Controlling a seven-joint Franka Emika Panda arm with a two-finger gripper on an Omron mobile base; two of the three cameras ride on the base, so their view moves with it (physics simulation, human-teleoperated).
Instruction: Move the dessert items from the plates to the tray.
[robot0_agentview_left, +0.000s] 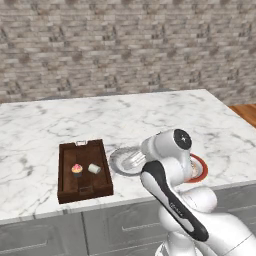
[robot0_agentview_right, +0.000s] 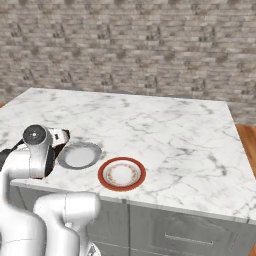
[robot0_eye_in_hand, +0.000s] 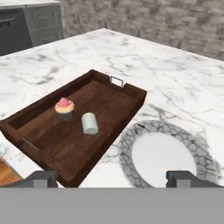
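**Both sweets lie in the tray; the plates look bare**

The rectangular dark brown wooden tray (robot0_eye_in_hand: 52, 135) sits on the white marbled bench (robot0_agentview_left: 150, 115) with both dessert items inside it. The cupcake with pink frosting and a dark wrapper (robot0_eye_in_hand: 64, 108) stands upright on the tray floor. Just beside it, apart from it, the small white marshmallow-like cylinder (robot0_eye_in_hand: 90, 123) lies tipped on its side, its long axis running roughly crosswise to the tray's length.

The round grey plate (robot0_eye_in_hand: 127, 153) rests just beside the tray's long side and looks bare. The white plate with the broad red-orange rim (robot0_agentview_right: 121, 174) next to it is bare too.

The gripper (robot0_eye_in_hand: 113, 178) hangs above the near edge of the grey plate, its fingers (robot0_eye_in_hand: 183, 178) spread wide with nothing between them.

Judging by this, the carrying is done and the step in hand is the retreat after a release. The next move calls for little more than lifting clear without brushing the tray wall or the plate rim; the lying cylinder might roll if the tray is knocked.
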